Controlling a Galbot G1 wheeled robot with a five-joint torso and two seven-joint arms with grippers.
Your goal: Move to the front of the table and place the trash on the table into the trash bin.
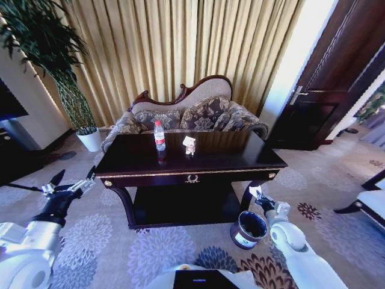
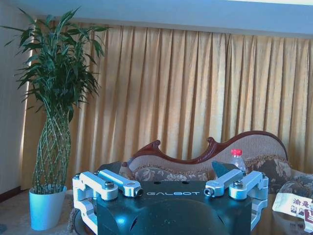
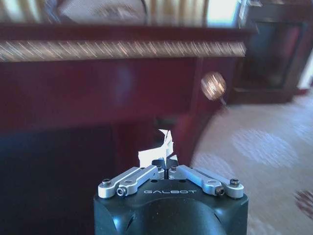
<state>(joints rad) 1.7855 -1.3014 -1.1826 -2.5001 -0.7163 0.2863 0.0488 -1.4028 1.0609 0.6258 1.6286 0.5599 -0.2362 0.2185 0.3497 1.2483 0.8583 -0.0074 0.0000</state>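
Observation:
The dark table [image 1: 138,164] with gold trim stands straight ahead. On it are a clear bottle [image 1: 159,135] with a red cap and a crumpled whitish paper [image 1: 189,145]. The dark round trash bin [image 1: 248,229] sits on the carpet by the table's front right leg. My right gripper [image 1: 256,194] hangs just above the bin, beside that leg, shut on a small white paper scrap [image 3: 164,148]. My left gripper [image 1: 71,183] is open and holds nothing, out past the table's left end. The left wrist view shows the bottle [image 2: 238,159] and the paper [image 2: 292,205] beyond the left gripper [image 2: 172,190].
A patterned sofa [image 1: 198,111] stands behind the table before gold curtains. A tall plant in a white pot [image 1: 90,139] is at the back left, and a dark door [image 1: 328,90] at the right. The table has a lower shelf [image 1: 180,208]. Patterned carpet lies around it.

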